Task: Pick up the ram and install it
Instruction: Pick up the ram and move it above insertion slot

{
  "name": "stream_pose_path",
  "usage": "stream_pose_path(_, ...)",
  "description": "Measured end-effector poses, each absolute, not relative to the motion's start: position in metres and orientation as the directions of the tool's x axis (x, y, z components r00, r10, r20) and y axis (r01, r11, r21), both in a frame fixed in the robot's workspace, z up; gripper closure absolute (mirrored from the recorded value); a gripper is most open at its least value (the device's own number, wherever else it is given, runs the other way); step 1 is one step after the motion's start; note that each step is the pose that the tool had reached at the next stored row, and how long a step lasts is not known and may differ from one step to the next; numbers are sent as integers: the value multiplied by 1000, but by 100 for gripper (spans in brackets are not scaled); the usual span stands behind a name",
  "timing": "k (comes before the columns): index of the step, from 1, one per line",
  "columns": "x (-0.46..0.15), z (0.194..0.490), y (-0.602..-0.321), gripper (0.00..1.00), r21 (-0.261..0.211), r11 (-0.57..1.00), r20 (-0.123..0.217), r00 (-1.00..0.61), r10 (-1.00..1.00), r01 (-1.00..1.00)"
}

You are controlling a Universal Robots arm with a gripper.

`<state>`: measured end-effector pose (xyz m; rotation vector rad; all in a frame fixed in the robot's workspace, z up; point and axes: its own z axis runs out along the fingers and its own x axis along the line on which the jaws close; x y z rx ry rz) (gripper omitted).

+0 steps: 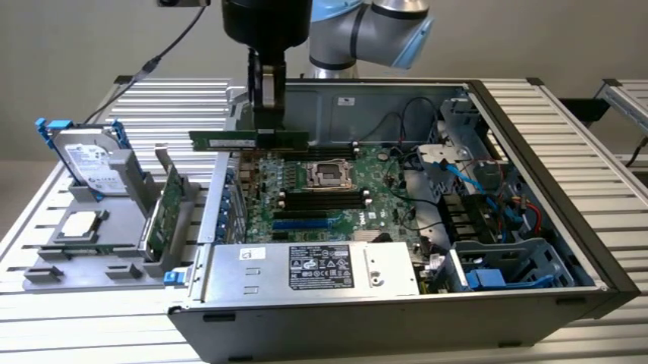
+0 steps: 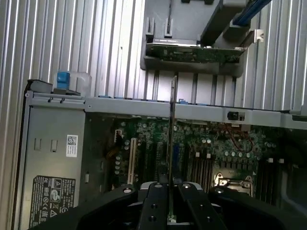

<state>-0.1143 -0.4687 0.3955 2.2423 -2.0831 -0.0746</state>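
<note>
- The ram (image 1: 228,140) is clamped between the closed fingers of the gripper (image 1: 268,130), gripped nearer one end
- The ram is held level and on edge in the air, touching nothing else
- In the wrist view the ram (image 2: 172,124) is seen edge-on as a thin line running out from the gripper (image 2: 169,211)
- Below it lie the motherboard (image 1: 335,201) and the wall of the open case (image 1: 547,189) at the exterior view's left
- The dark memory slots (image 1: 324,199) are seen beside the CPU socket (image 1: 329,173), well below the ram
- A power supply (image 1: 314,267) is mounted along the near side of the case
- A hard drive (image 1: 89,159) is stood in a grey rack (image 1: 111,227) on the table (image 1: 162,98), apart from the case
</note>
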Motion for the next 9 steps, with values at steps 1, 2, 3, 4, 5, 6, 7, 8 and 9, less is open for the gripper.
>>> stream_pose_path(1, -111, 395, -466, 86, 92, -72, 19, 74, -997, -993)
stream_pose_path(2, -107, 395, -463, 86, 92, -72, 19, 74, -997, -993)
stream_pose_path(3, -104, 394, -460, 86, 92, -72, 19, 74, -997, -993)
stream_pose_path(4, -101, 393, -456, 86, 92, -72, 19, 74, -997, -993)
stream_pose_path(5, -98, 392, -453, 86, 92, -72, 19, 74, -997, -993)
stream_pose_path(6, -95, 392, -450, 86, 92, -72, 19, 74, -997, -993)
stream_pose_path(7, -91, 391, -447, 86, 92, -72, 19, 74, -997, -993)
stream_pose_path(8, -88, 390, -443, 86, 92, -72, 19, 74, -997, -993)
stream_pose_path(9, -85, 389, -440, 86, 92, -72, 19, 74, -997, -993)
